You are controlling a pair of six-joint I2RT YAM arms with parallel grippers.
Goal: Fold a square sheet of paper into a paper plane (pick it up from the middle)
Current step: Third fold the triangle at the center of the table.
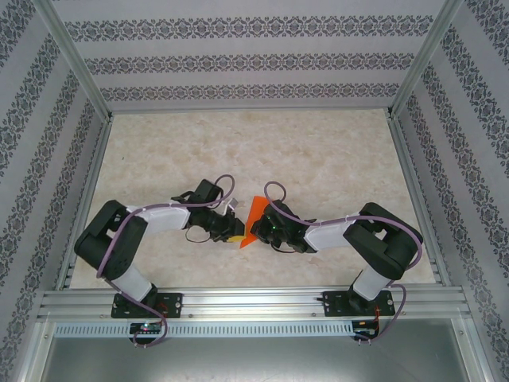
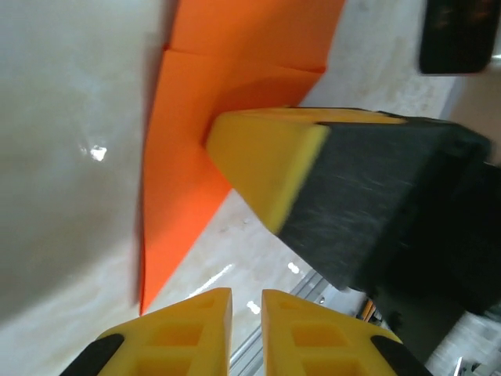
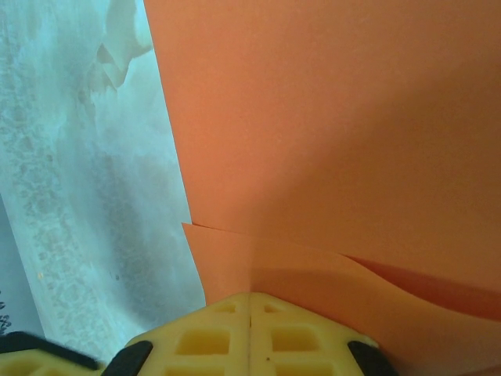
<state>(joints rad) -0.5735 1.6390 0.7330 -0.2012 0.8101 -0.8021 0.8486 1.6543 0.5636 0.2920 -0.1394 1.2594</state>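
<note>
One orange paper (image 3: 337,117) — right fingers (image 3: 205,341) pinch it, left fingers (image 2: 188,338) slightly apart.

Black-jointed left arm (image 1: 119,239) and right arm (image 1: 382,239) with white links, purple cables looping behind each tool, fingers (image 2: 188,333) yellow — waffle-gridded, black-cornered.

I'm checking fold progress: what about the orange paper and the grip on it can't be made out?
Top view: creases of the orange paper, too small.
Right wrist view: its outline, cut by the frame edges; how deep it sits in the shut jaws of the right gripper.
Left wrist view: its middle, behind that gripper's finger.
</note>
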